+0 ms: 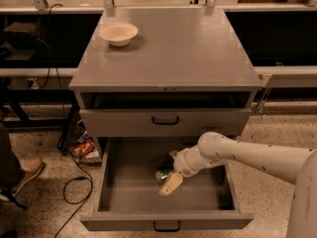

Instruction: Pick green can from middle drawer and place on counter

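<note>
The middle drawer [106,182] is pulled wide open below the cabinet. The green can [162,174] lies on its side on the drawer floor, near the middle. My gripper [170,170] reaches into the drawer from the right, right at the can. It is open, with one cream finger [171,184] in front of the can and the other behind it. The can is partly hidden by the wrist. The counter [168,48] is the cabinet's flat grey top.
A cream bowl [118,33] stands at the counter's back left. The upper handled drawer [165,120] is closed above the open one. A person's shoe [25,175], cables and a red-orange packet [83,148] are on the floor to the left.
</note>
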Controlling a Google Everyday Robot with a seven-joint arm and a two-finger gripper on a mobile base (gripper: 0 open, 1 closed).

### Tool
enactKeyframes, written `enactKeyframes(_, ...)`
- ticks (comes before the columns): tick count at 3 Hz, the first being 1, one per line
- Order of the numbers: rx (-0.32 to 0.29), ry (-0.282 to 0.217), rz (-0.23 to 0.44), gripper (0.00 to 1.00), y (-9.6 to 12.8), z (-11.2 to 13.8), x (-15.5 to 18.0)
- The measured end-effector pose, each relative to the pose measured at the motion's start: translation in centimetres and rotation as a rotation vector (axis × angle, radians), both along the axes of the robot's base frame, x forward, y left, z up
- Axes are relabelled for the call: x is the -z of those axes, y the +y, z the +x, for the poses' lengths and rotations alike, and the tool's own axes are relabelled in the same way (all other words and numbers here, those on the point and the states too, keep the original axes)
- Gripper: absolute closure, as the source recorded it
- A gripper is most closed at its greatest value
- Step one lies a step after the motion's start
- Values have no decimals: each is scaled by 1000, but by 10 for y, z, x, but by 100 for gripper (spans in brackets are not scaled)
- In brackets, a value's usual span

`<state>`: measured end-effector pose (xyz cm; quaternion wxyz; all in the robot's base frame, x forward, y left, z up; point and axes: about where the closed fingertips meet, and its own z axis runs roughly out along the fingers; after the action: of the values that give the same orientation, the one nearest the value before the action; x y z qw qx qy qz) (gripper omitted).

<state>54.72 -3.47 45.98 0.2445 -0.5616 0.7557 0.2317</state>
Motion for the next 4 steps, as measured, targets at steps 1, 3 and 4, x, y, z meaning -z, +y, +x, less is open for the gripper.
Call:
enactKeyframes(1, -13, -21, -3, 0, -2, 10, 18)
enactKeyframes(3, -24, -37, -8, 0, -13, 32, 56)
enactKeyframes(4, -5, -9, 21, 21, -21, 37, 75)
